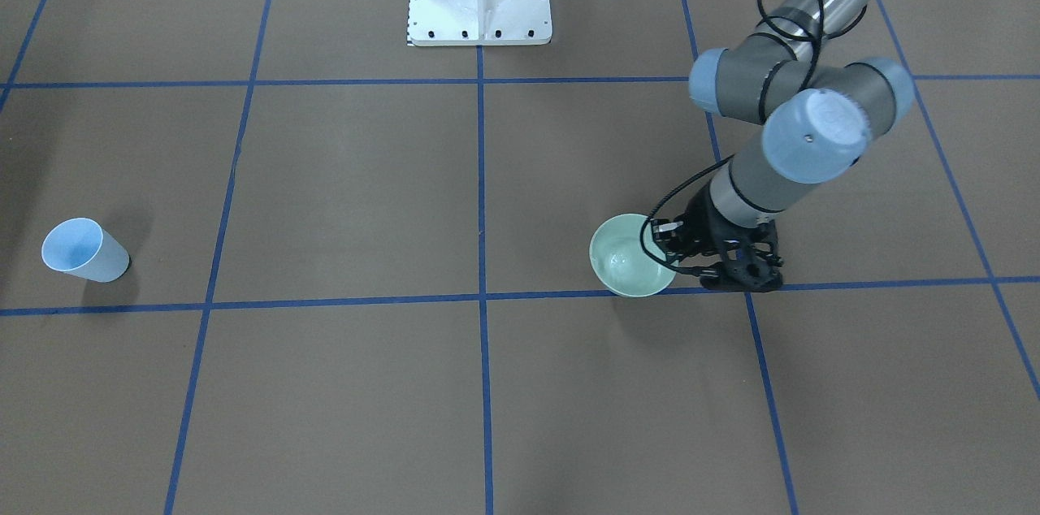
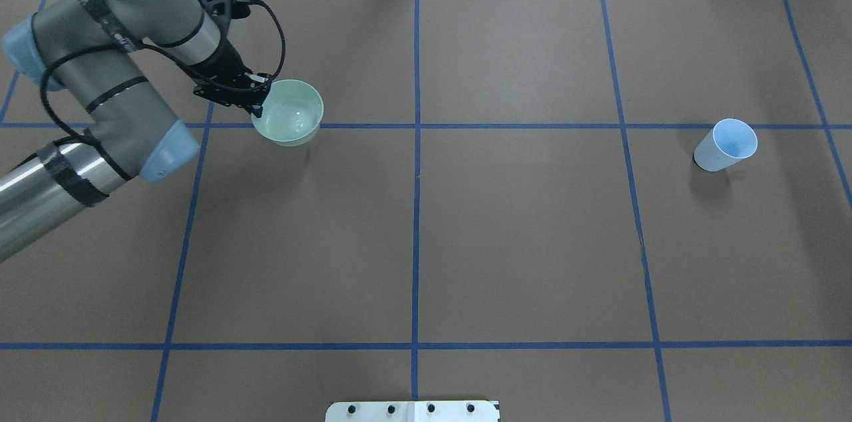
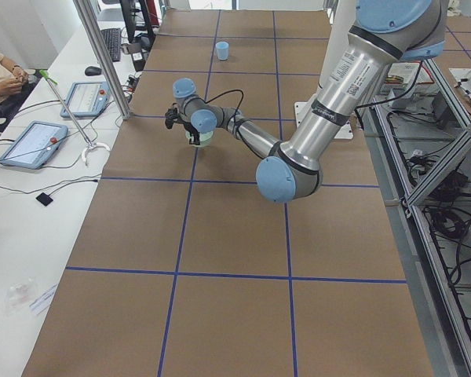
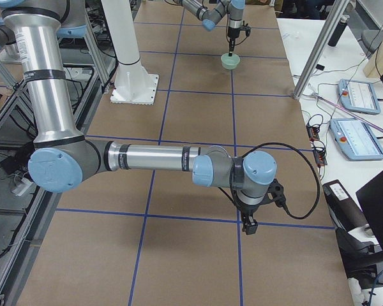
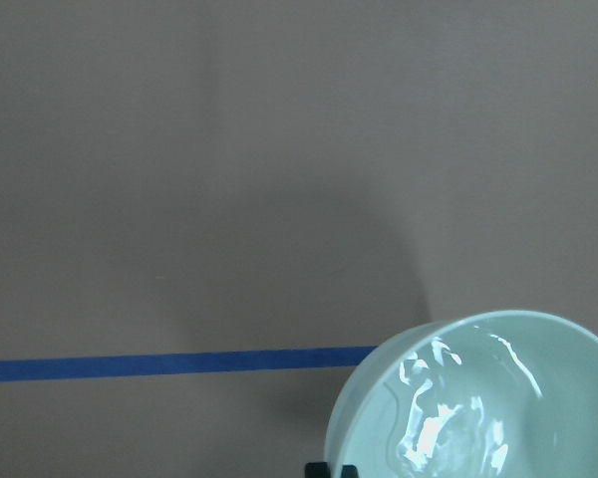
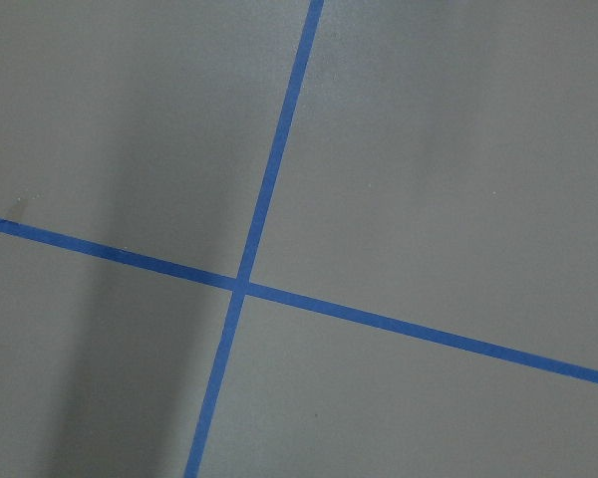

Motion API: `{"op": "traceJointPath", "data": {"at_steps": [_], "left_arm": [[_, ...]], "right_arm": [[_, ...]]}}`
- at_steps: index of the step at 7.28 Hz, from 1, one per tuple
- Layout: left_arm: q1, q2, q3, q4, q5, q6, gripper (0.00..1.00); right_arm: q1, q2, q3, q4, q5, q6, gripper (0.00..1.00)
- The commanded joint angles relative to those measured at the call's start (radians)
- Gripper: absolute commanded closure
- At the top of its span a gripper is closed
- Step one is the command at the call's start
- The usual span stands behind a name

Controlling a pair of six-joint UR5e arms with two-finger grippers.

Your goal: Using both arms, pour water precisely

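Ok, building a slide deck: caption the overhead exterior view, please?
Left gripper pinches the rim of a pale green bowl; a light blue cup sits far off at the right.

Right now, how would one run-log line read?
left gripper: shut on rim of pale green bowl | water: glints inside bowl | blue cup: upright, standing apart | right gripper: state unclear

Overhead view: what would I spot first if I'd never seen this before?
The big grey left arm on the view's left, its gripper pinching the rim of a pale green bowl with shiny water glinting inside. Then the little blue cup, all alone far off on the right of the brown table.
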Motion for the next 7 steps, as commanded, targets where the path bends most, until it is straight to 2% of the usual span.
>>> {"op": "traceJointPath", "data": {"at_steps": [1,2,3,4,7], "left_arm": [[-0.073,0.195,-0.088,-0.007,-0.023,0.203,1.0],[-0.11,0.27,-0.113,-0.007,-0.041,0.298,1.0],[-0.172,0.332,-0.113,-0.007,-0.1,0.415,1.0],[-0.212,0.381,-0.113,-0.007,-0.107,0.498,1.0],[-0.227,0.438,-0.101,-0.01,-0.106,0.586,1.0]], "right_arm": [[0.0,0.003,0.002,0.0,0.0,0.003,0.0],[0.0,0.003,0.0,0.0,0.0,0.001,0.0],[0.0,0.004,0.002,0.0,0.0,0.001,0.0],[0.0,0.004,0.0,0.0,0.0,0.001,0.0],[0.0,0.004,0.0,0.002,0.0,0.001,0.0]]}}
